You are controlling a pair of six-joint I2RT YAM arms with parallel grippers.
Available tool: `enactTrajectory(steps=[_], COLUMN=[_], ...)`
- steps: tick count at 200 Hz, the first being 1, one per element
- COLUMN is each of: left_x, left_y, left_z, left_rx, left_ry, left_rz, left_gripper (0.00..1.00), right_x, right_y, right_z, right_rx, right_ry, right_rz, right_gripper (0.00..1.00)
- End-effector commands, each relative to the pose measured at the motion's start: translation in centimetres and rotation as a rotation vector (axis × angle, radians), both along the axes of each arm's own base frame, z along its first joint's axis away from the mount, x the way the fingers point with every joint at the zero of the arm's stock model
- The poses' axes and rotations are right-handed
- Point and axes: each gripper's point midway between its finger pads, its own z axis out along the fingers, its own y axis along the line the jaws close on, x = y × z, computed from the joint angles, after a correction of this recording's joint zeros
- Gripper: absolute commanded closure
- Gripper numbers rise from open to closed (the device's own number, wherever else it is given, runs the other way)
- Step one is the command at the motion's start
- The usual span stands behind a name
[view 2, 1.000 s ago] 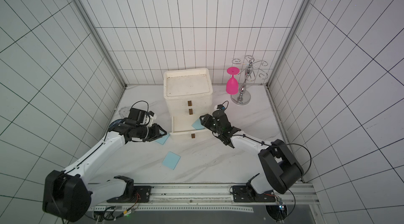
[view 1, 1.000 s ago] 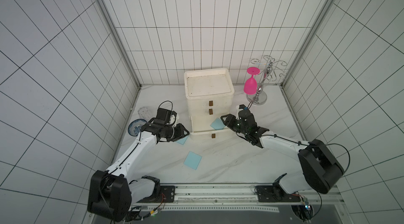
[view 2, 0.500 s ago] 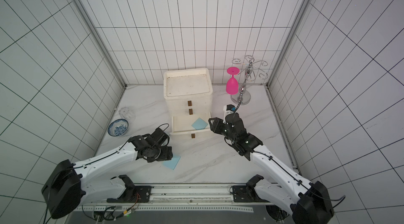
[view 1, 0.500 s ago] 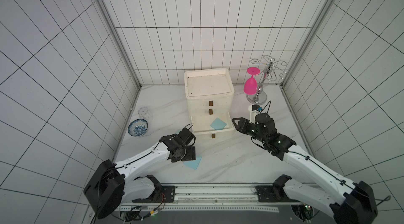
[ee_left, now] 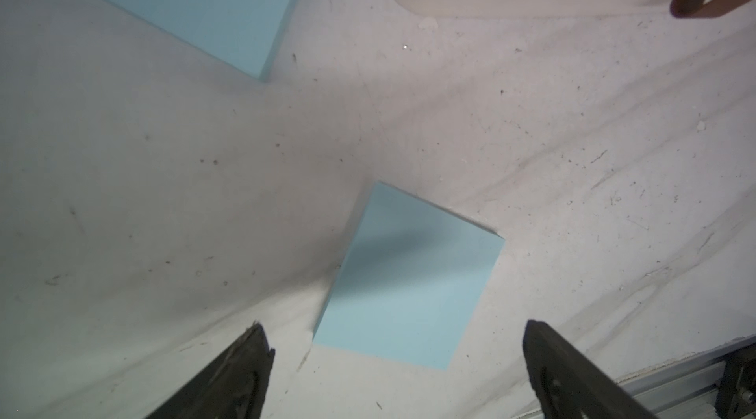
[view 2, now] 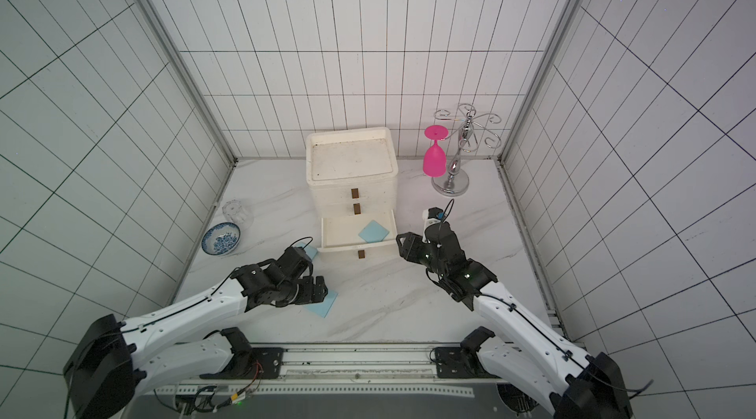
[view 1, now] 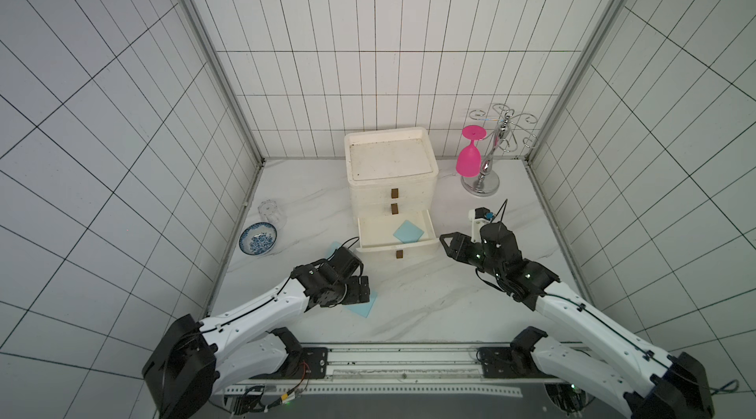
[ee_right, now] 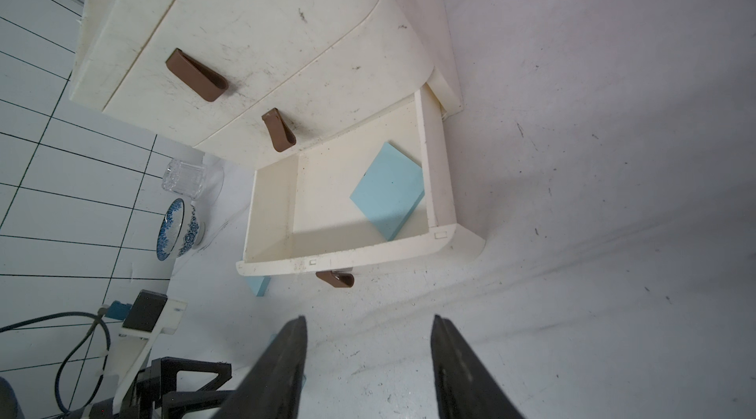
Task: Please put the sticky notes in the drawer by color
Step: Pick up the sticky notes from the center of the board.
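The light blue sticky-note pad (ee_left: pixel 409 273) lies flat on the tabletop (view 1: pixel 429 306), one corner toward the open bottom drawer (ee_right: pixel 360 257), under the left gripper (ee_left: pixel 394 325), which has spread wide since a second ago, while the right gripper (ee_right: pixel 369 318), drawn back from the drawer, stands parted and empty.

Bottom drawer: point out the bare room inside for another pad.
Bare: the left half of the drawer floor, between its left wall and the blue pad. Crowded: the right half, where that pad lies by the right wall, with the right gripper outside.
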Motion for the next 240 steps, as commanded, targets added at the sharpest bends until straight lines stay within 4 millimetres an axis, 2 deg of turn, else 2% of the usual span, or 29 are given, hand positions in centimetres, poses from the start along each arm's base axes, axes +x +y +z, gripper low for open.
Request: enactTrajectory(steps=[1, 18, 46, 101, 128, 147, 181, 216, 240], left_x=[0.0, 0.0, -0.1, 0.1, -0.2, -0.2, 0.2, 0.0, -0.2], left_y=[-0.2, 0.1, -0.6, -1.2, -1.5, -1.7, -2.4, -3.0, -2.1], left_z=[-0.8, -1.9, -3.2, -2.9, -1.9, -1.1, -0.1, -0.6, -1.9], left_rx=[0.082, 0.163, 0.238, 0.319, 0.296, 0.280, 0.272, 0.290, 0.369], left_ry=[-0.009, 0.022, 0.055, 0.045, 0.042, 0.027, 0.008, 0.028, 0.062], left_rz=[-0.048, -0.046, -0.084, -0.140, -0.152, -0.163, -0.188, -0.234, -0.255], left_gripper=[0.02, 0.02, 0.02, 0.02, 0.02, 0.02, 0.02, 0.02, 0.02], right_x=[-0.5, -0.5, -0.6, -0.7, -0.7, -0.7, -0.7, -0.8, -0.8], right_y=[-0.3, -0.3, -0.5, -0.7, -0.7, -0.7, -0.5, -0.6, -0.6], right_z=[-1.2, -1.2, -1.4, -1.6, -1.7, -1.8, -1.8, -1.8, -1.8], right_rx=[-0.014, -0.012, -0.013, -0.013, -0.014, -0.014, -0.012, -0.012, -0.012], right_ry=[0.014, 0.014, 0.015, 0.018, 0.019, 0.024, 0.027, 0.027, 0.027], right_rz=[0.001, -0.002, -0.004, -0.012, -0.012, -0.011, -0.006, -0.007, -0.007], right_gripper=[0.47, 0.47, 0.47, 0.47, 0.46, 0.39, 0.38, 0.38, 0.37])
